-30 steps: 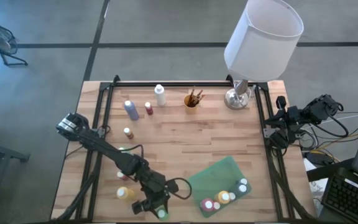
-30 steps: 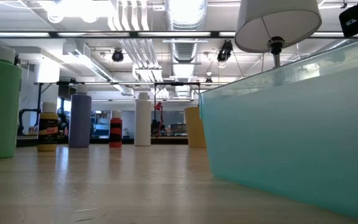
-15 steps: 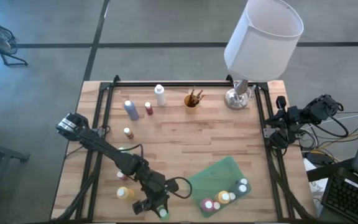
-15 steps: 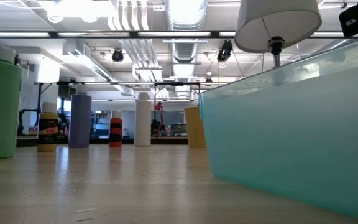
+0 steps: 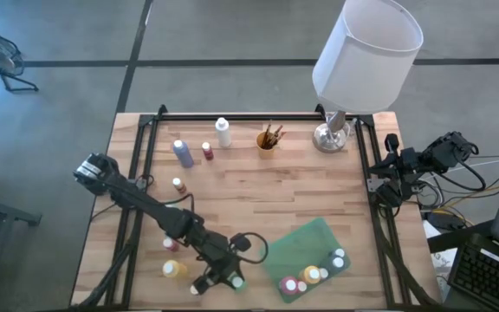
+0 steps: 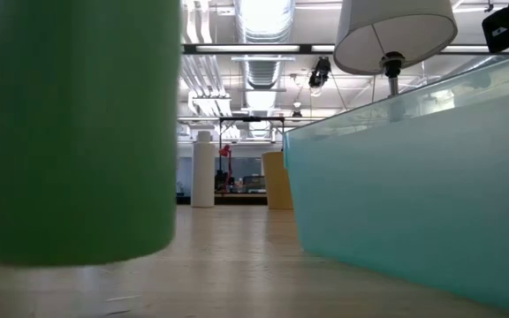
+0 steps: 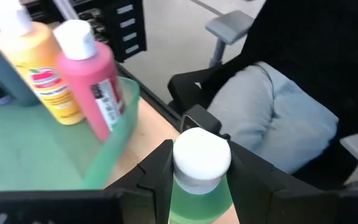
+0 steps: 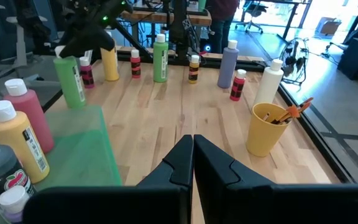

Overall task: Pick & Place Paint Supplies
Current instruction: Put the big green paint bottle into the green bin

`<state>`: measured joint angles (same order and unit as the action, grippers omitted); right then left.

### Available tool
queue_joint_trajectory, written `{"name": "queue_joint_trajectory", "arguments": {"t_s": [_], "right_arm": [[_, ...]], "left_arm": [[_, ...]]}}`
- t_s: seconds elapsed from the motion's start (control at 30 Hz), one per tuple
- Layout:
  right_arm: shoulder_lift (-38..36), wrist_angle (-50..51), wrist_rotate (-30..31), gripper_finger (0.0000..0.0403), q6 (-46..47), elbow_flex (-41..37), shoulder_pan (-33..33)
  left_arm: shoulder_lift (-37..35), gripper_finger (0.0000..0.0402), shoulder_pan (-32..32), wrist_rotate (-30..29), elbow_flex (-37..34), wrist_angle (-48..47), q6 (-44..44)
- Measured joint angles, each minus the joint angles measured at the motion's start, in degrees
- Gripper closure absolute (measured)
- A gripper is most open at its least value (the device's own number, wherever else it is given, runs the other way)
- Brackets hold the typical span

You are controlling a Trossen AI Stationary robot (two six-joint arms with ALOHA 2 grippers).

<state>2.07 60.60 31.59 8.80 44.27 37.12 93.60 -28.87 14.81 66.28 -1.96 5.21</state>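
Standing near the front table edge, the green tray (image 5: pixel 306 260) holds several capped bottles. Just beside it, the left gripper (image 7: pixel 197 171) clamps a green bottle (image 7: pixel 199 186), apparently lifted, long axis upright, white cap up. Parked at the table's side, the right gripper (image 8: pixel 192 152) is pressed closed.

table (image 5: pixel 258 186): you see smooth wood boards
green bottle (image 7: pixel 199 198): shiny plastic, you see a smooth white cap
tray (image 8: pixel 86 146): see-through green plastic
lamp base (image 5: pixel 330 136): shiny metal
lamp shade (image 5: pixel 367 54): matt white
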Motion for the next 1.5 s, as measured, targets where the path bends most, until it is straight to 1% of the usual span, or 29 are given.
{"name": "queue_joint_trajectory", "arguments": {"t_s": [0.23,0.43,0.47,0.53,0.6,0.7,0.77,0.8,0.87,0.93,1.0,1.1,1.2,1.27,1.4,1.5], "right_arm": [[0.0,0.0,0.0,0.0394,0.0,0.0,0.0],[0.0,-0.2,0.0,0.0394,-0.1,0.0,0.0],[0.0,-0.7,0.2,0.0394,-1.0,0.0,0.0],[0.0,-3.5,2.1,0.0394,-7.5,0.0,0.0],[0.0,-8.4,2.9,0.0394,-14.3,0.1,0.0],[0.0,-22.5,2.7,0.0394,-14.8,0.1,0.0],[0.2,-33.2,2.5,0.0394,-18.5,0.0,0.0],[0.4,-38.6,1.7,0.0394,-21.2,-0.4,0.0],[1.8,-48.4,-2.6,0.0394,-25.5,-1.9,0.0],[5.0,-54.8,-7.0,0.0394,-29.1,-3.1,0.0],[9.4,-56.2,-9.5,0.0394,-30.2,-3.5,0.0],[17.0,-56.3,-8.5,0.0394,-28.4,-3.5,0.0],[25.3,-56.4,-5.1,0.0394,-28.1,-3.5,0.0],[30.2,-56.3,-1.7,0.0394,-26.6,-3.4,0.0],[37.9,-54.9,7.8,0.0394,-17.0,-1.6,-0.1],[42.0,-51.6,12.3,0.0394,-9.3,-0.9,0.0]], "left_arm": [[-2.3,0.0274,0.6,-5.2,0.0,-3.1,-3.3],[-6.6,0.0274,0.6,-10.1,0.0,-8.0,-3.8],[-7.4,0.0274,0.6,-11.1,0.0,-8.8,-3.8],[-8.6,0.0274,0.6,-12.9,0.0,-10.5,-3.8],[-9.6,0.0274,0.7,-14.6,0.0,-11.6,-3.7],[-10.9,0.0274,0.9,-17.1,0.0,-11.5,-3.0],[-11.3,0.0274,1.2,-17.9,0.0,-11.5,-2.3],[-11.3,0.0274,1.5,-18.0,0.0,-11.5,-2.3],[-11.3,0.0274,2.2,-18.9,0.0,-11.5,-2.3],[-11.3,0.0274,3.0,-20.9,0.0,-11.6,-2.2],[-11.4,0.0274,3.9,-21.3,0.0,-11.5,-2.2],[-11.4,0.0274,5.1,-21.3,0.0,-11.6,-2.2],[-12.1,0.0273,6.2,-21.2,0.0,-11.5,-2.2],[-12.6,0.0273,6.7,-21.2,0.0,-11.3,-2.2],[-14.2,0.0272,7.4,-21.4,0.0,-11.6,-2.0],[-15.5,0.0272,7.7,-21.5,0.0,-10.3,-0.9]]}}
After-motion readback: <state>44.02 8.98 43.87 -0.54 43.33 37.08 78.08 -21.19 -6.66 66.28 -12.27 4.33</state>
